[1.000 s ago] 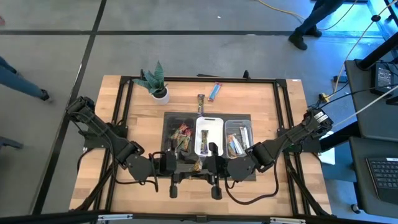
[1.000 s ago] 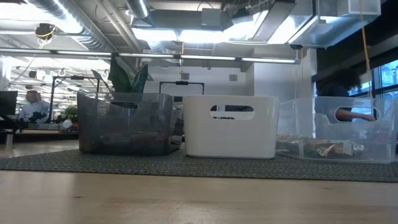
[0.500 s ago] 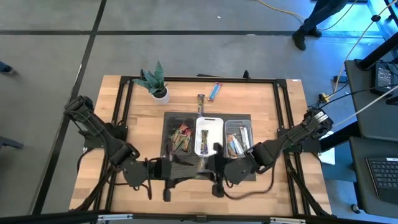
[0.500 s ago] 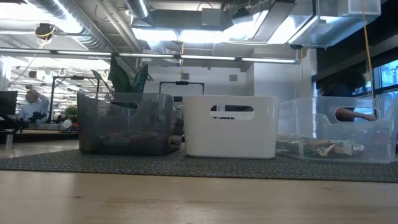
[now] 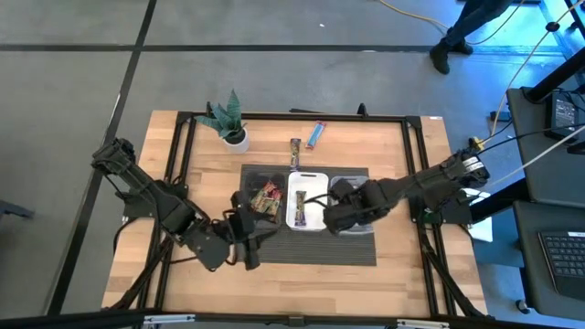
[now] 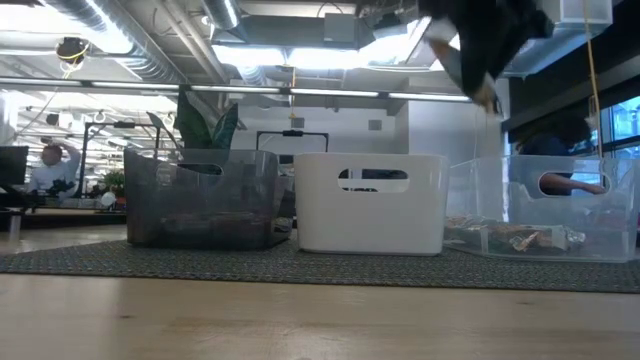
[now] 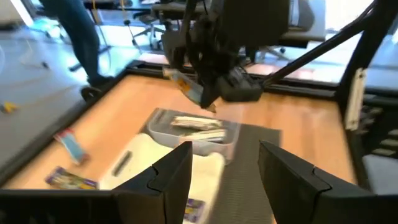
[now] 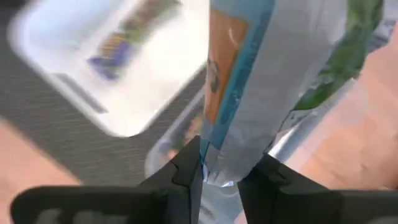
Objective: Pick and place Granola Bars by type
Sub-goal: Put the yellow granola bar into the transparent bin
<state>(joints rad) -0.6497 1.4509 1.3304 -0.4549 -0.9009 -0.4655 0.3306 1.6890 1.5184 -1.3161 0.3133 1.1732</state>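
My right gripper (image 5: 327, 217) hangs over the white tray (image 5: 306, 174) and the clear tray (image 5: 356, 175), shut on a granola bar (image 8: 280, 81) with a silver, orange and green wrapper. The same bar (image 7: 189, 88) shows in the left wrist view, above the clear tray (image 7: 196, 130). My left gripper (image 7: 224, 168) stands open and empty near the black tray's (image 5: 247, 175) near edge. The black tray holds several bars (image 5: 267, 199). One bar (image 8: 109, 53) lies in the white tray. Other bars (image 6: 510, 238) lie in the clear tray. My right gripper pinches one end of the bar (image 8: 230, 152) between its two fingers, coming from above and pointing steeply down. The bar hangs tilted below the fingers, lifted clear above the clear tray.
A blue bar (image 5: 316, 134) and a brown bar (image 5: 295, 153) lie loose on the wood beyond the trays. A small potted plant (image 5: 228, 123) stands at the far left. The trays sit on a dark mat (image 5: 274, 249). Bare wood lies left and right of the mat.
My right gripper has swung from the mat's near edge toward the far side, over the white and clear trays, and tipped to point down with the bar. It now shows at the top of the low view. My left gripper has shifted a little toward the black tray.
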